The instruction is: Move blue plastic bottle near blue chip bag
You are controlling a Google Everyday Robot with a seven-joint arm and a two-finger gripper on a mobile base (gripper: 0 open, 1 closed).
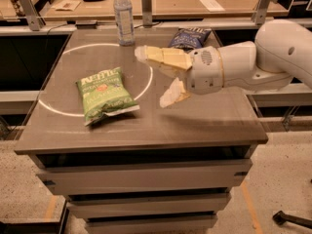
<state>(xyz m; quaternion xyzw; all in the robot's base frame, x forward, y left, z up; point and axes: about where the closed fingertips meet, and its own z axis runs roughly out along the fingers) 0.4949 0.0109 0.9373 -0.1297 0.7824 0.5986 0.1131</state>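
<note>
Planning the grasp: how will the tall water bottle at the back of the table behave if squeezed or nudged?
The blue plastic bottle stands upright, tall and narrow, so a high push would probably tip it, and then it may roll. Its clear walls likely flex when squeezed. The gripper, open, hovers over the middle of the table.
</note>
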